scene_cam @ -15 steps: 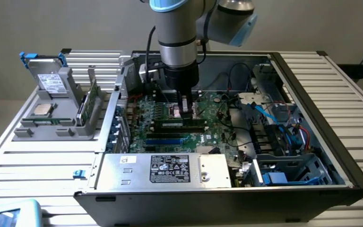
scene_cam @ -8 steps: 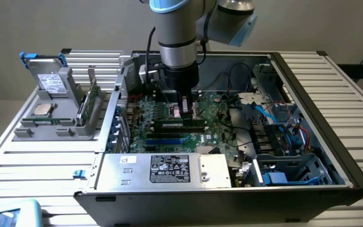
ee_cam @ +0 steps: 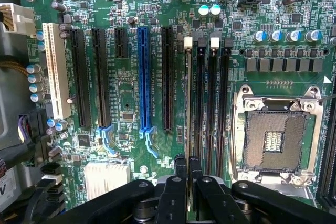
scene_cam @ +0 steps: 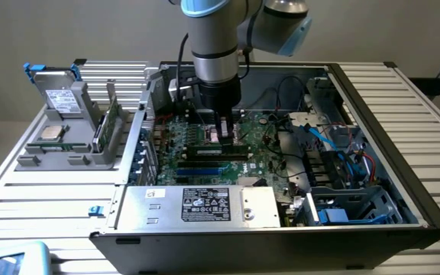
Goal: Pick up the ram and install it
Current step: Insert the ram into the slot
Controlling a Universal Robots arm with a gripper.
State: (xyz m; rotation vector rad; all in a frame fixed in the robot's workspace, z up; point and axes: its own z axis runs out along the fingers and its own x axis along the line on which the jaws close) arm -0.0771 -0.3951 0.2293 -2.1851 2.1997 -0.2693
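Wrist view had the gripper low over the motherboard, its two black fingers drawn almost together and pinching the ram by its upper edge. Seen edge-on, the ram was only a thin pale line, so its chips and green face could not be made out. Its long axis ran straight away from the fingers, parallel to the black memory slots, over the outermost one on the side away from the empty processor socket. Its far end reached a white latch, while its near end was hidden under the fingers. Whether it was seated in the slot or only resting above it could not be told. In the exterior view the gripper stood down inside the open computer case, and the ram appeared as a dark strip just beneath it, lying from the exterior view's left to its right, its middle covered by the gripper. Well apart, outside the case at the exterior view's left, sat a grey holder with a square silver processor
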